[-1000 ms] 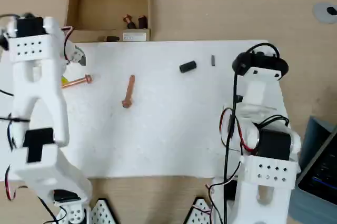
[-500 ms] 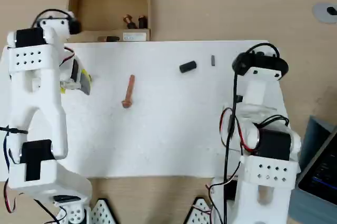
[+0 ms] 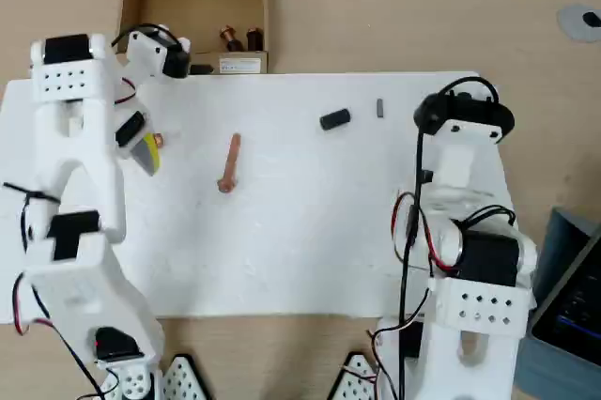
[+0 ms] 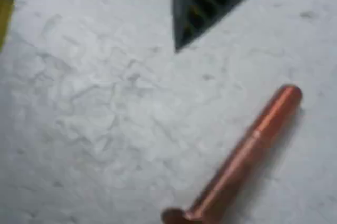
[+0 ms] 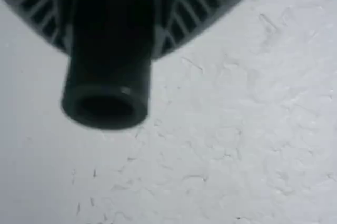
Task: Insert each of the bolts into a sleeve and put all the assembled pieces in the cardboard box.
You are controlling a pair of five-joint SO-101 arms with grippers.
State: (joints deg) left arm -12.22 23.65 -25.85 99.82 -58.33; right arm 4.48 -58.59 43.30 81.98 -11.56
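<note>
Left gripper (image 4: pixel 89 34) released, fingers (image 4: pixel 210 3) spread near a copper bolt (image 4: pixel 242 155) lying on the white bench (image 4: pixel 105 129); right gripper (image 5: pixel 113 37) grasping a black sleeve (image 5: pixel 105 87), its bore visible.

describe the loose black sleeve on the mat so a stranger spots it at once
On the white mat, near its far edge, right of the cardboard box. The sleeve is a short black tube on its side; the bolt left of it is long and copper, the bit right of it thin and grey.
</note>
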